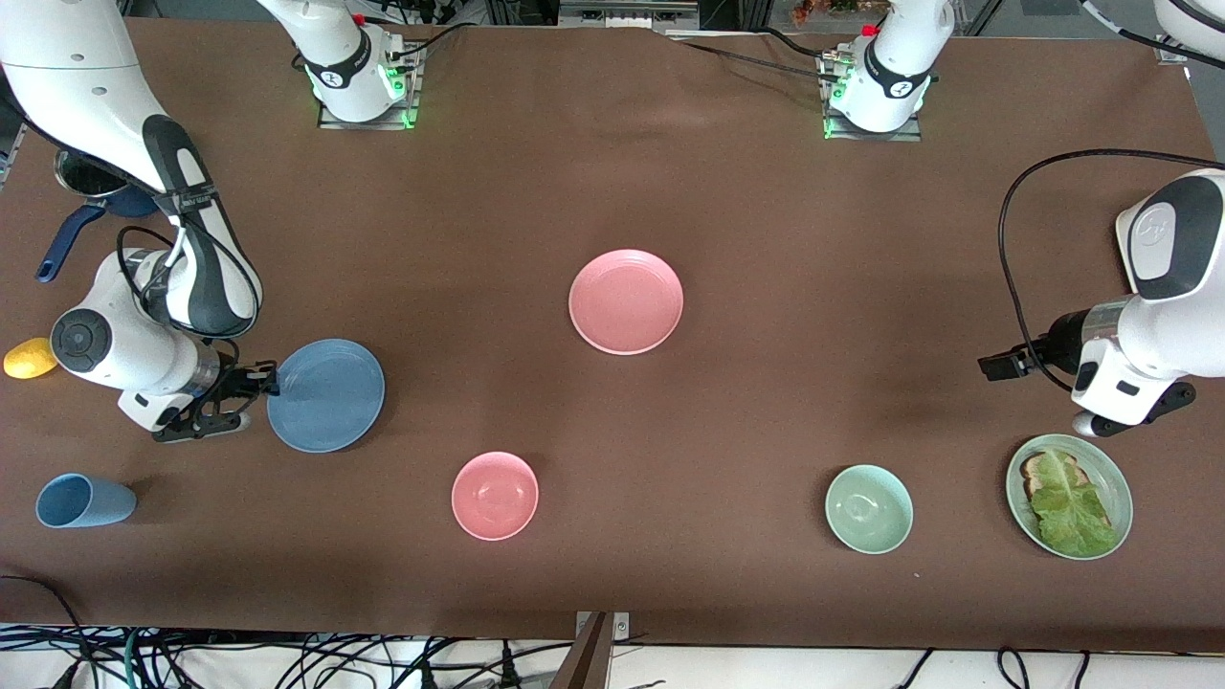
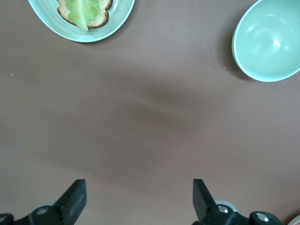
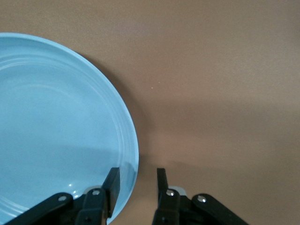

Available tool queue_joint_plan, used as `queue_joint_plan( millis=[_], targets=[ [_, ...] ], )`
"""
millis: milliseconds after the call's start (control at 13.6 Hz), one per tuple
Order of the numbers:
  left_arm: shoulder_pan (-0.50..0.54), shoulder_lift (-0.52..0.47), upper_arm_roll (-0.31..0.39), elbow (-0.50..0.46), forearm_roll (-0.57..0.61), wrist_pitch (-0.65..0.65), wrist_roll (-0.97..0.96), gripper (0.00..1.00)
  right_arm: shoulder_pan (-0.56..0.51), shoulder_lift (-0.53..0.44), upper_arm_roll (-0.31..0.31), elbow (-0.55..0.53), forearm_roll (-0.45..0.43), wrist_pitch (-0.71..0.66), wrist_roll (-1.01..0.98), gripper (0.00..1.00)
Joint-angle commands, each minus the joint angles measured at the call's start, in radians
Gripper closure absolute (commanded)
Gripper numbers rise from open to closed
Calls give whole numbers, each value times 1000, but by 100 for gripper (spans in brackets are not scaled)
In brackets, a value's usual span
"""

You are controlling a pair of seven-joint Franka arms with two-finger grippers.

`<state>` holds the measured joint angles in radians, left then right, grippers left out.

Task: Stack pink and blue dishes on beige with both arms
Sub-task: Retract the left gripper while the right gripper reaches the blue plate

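Note:
The blue plate (image 1: 330,394) lies flat toward the right arm's end of the table. My right gripper (image 1: 266,381) is low at its rim and open. In the right wrist view one finger (image 3: 112,180) rests over the plate (image 3: 56,122), while the other stands outside the rim with a gap. At the table's middle the pink plate (image 1: 626,301) lies untouched. My left gripper (image 2: 139,199) is wide open with nothing between its fingers, and hangs over bare cloth at the left arm's end. The beige plate is out of view.
A pink bowl (image 1: 495,495) and a pale green bowl (image 1: 869,508) sit nearer the front camera. A green plate (image 1: 1115,476) with bread and lettuce lies by the left arm. A light-blue cup (image 1: 84,500), a yellow fruit (image 1: 29,358) and a blue-handled pan (image 1: 67,239) surround the right arm.

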<state>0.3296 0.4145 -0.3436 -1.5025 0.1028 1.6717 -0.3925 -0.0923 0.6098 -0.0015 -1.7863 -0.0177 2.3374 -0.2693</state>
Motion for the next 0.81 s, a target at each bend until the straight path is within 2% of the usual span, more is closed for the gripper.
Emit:
queue_joint_plan(
  millis=[0,74,147,221,295,442,590,737],
  targets=[
    [10,-89,29,-57,-35,-10,99,0,-9,-7,8,-13,19,17,-18,68],
    [-3,-138,72,-83,-78,-9,151,0,-9,-5,8,-13,19,17,-18,68],
    [-56,-193,151,-128,-109,-7,222,0,-9,-1,8,-13,19,17,-18,69],
    [-140,-245,267,-165,-133,-7,277,0,-9,4,8,-13,21,26,-18,69],
    [-180,-291,326,-195,-153,-9,331,0,-9,11,8,-13,21,36,-19,69],
    [-208,-361,357,-209,-153,-23,398,0,-9,12,8,-13,21,36,-18,72],
    [-285,-420,405,-202,-147,-33,455,0,-9,10,8,-13,21,31,-13,77],
    [-317,-453,405,-193,-147,-32,472,0,-9,10,8,-13,21,30,-10,81]
  ],
)
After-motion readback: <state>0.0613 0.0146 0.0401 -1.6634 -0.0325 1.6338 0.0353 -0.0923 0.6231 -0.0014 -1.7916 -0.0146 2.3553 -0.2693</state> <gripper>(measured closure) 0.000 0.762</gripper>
